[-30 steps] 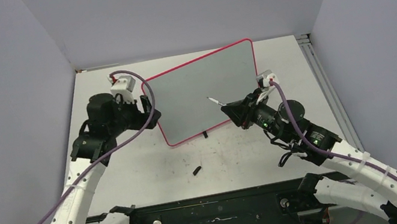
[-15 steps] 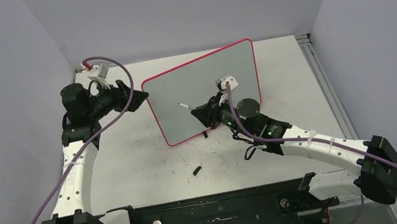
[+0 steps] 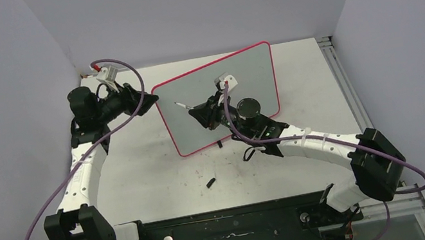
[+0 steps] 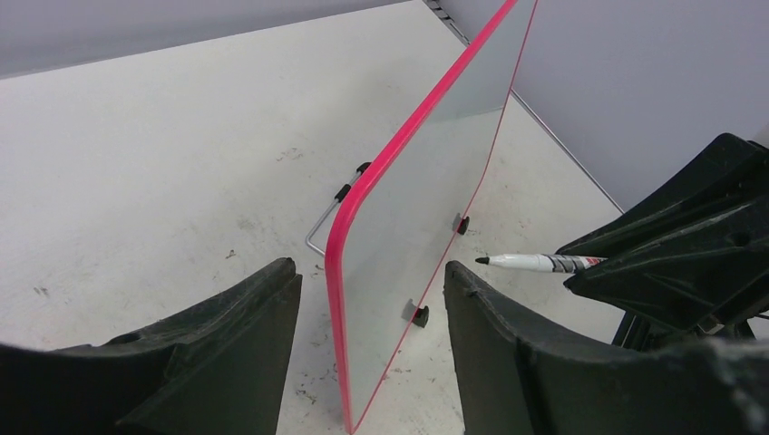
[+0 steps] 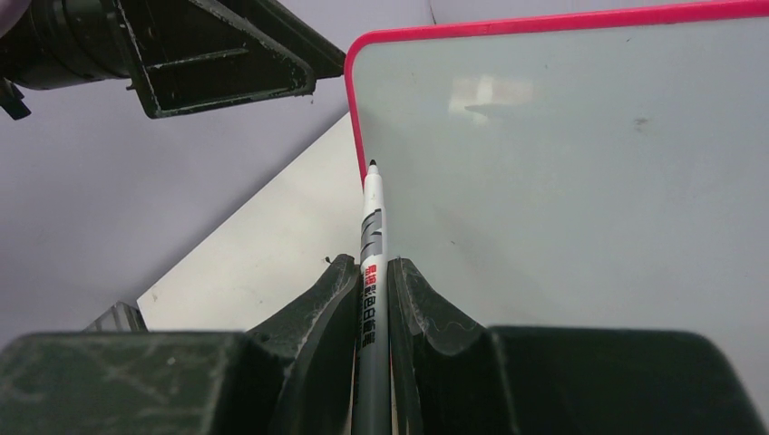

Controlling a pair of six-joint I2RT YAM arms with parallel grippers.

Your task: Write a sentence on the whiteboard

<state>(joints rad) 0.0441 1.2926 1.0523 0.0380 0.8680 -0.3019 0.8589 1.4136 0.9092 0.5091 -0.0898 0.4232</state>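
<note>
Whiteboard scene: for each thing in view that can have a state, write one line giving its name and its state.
whiteboard: propped up at a tilt, face blank.
marker: uncapped, tip aimed at the board's left part; contact unclear.
right gripper: shut on the marker.
left gripper: open, at the board's left edge, not clamping it.
small black piece: lying loose on the table, in front of the board.
</note>
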